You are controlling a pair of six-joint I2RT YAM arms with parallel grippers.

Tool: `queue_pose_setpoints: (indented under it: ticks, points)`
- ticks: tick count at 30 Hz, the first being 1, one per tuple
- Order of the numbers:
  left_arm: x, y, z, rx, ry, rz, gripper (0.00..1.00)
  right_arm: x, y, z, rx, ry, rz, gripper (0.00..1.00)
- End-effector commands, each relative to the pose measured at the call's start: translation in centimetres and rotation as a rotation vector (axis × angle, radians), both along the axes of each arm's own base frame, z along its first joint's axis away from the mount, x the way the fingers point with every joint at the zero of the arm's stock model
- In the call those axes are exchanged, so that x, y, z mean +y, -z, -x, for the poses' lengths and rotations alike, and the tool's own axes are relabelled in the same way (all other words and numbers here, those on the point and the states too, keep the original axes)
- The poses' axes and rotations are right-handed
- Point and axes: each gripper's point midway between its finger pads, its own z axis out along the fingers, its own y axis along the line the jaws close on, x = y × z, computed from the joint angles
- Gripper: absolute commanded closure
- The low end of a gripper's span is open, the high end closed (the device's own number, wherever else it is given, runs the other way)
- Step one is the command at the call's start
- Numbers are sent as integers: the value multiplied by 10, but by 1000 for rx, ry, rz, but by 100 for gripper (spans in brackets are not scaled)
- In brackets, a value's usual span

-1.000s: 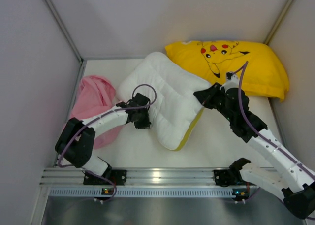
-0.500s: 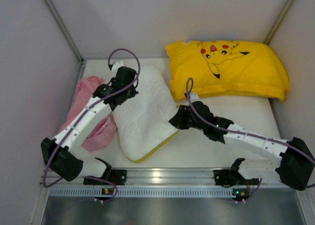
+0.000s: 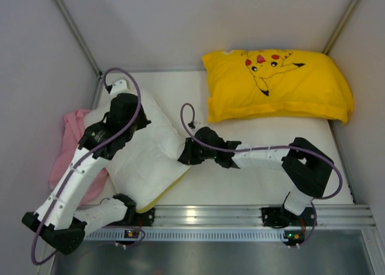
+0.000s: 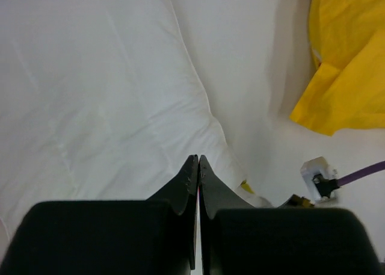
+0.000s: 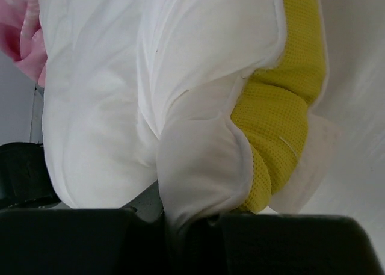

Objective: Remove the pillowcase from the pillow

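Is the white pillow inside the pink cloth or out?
Out. The white pillow lies bare; the pink cloth is crumpled at its left side.

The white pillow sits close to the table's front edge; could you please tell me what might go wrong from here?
The right gripper pinches only a small fold of the pillow, so it may slip out. The pillow's near corner reaches the front rail and might snag or slide off. The pillow lies on the pink cloth and may drag it.
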Motion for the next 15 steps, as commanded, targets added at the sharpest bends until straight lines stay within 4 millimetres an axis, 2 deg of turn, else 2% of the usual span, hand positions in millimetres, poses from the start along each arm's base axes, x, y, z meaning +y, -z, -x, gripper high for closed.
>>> queue_pose_setpoints:
  ticks: [1, 2, 3, 4, 5, 6, 8, 9, 10, 11, 12, 14, 15]
  points:
    - [-12, 71, 3, 214, 45, -60, 100, 0, -30, -17, -48, 56, -82, 100]
    - [-14, 82, 2, 239, 37, -57, 100, -13, -31, -21, -59, 93, -75, 100]
    - [-18, 92, 0, 259, 41, -50, 100, -27, -32, -36, -88, 171, -57, 100]
    - [-21, 112, 0, 306, 47, -60, 100, -37, -30, -40, -96, 203, -38, 100]
    - [-30, 118, -8, 295, 60, -34, 100, -48, -33, -46, -122, 248, -27, 100]
    - [-41, 132, -11, 329, 89, -13, 100, -65, -36, -52, -153, 313, -15, 100]
    - [-54, 149, -19, 350, 96, 31, 100, -87, -39, -51, -178, 379, -13, 100]
    - [-59, 166, -22, 393, 89, 29, 100, -98, -41, -56, -199, 431, -5, 100]
    - [-64, 176, -24, 415, 91, 45, 100, -105, -41, -54, -201, 457, -2, 100]
    - [-69, 186, -26, 436, 78, 68, 100, -115, -33, -51, -199, 478, 14, 100]
    - [-75, 206, -31, 465, 78, 75, 100, -123, -43, -53, -219, 516, -12, 100]
    - [-89, 226, -32, 514, 99, 118, 100, -134, -42, -48, -220, 540, -25, 100]
    - [-92, 245, -34, 556, 88, 113, 100, -136, -43, -47, -220, 547, -33, 100]
